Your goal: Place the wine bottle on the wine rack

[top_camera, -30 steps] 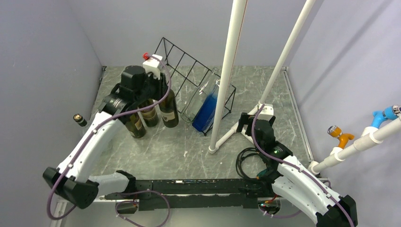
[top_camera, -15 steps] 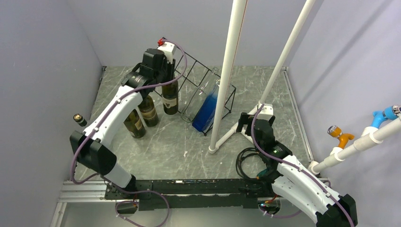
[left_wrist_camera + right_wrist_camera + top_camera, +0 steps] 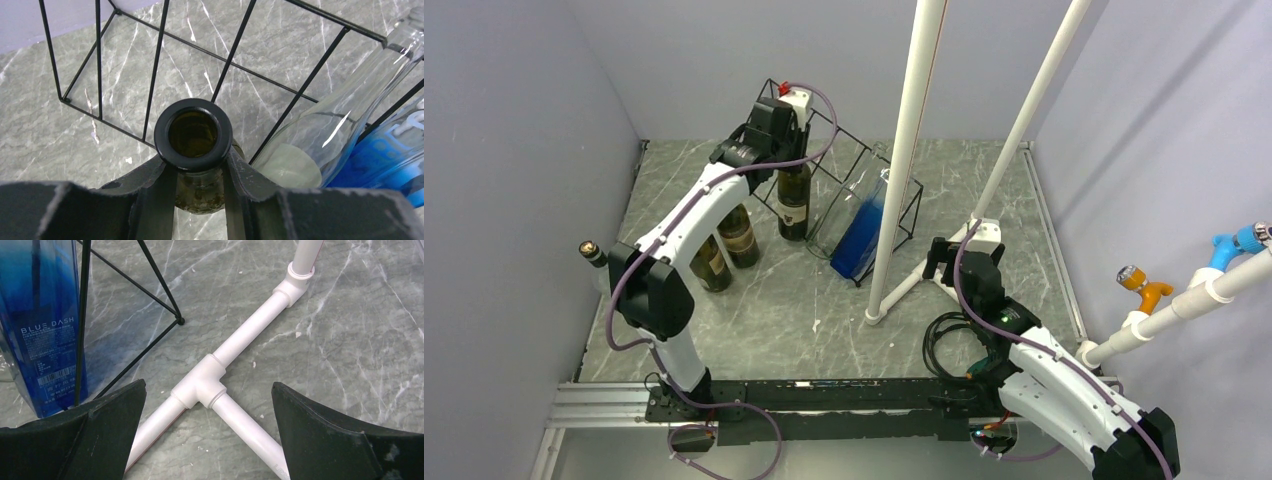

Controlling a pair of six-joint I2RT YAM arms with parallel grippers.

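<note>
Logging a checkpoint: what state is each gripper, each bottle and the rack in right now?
left gripper: shut on the held wine bottle's neck.
held wine bottle: upright, uncorked, not yet on the rack.
right gripper: open, empty.
wine rack: holds clear bottle and blue bottle, both slanted.
dark bottles: standing upright.

blue bottle (image 3: 40, 325): slanted, beside clear bottle (image 3: 320, 130) | white pipe frame (image 3: 200, 385): on marble table (image 3: 804, 310) | black cable (image 3: 939, 340): coiled

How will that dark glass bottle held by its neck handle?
The dark brown glass wine bottle is likely rigid and breakable. Gripped only at its smooth neck by the left gripper, it might slip or swing.
</note>
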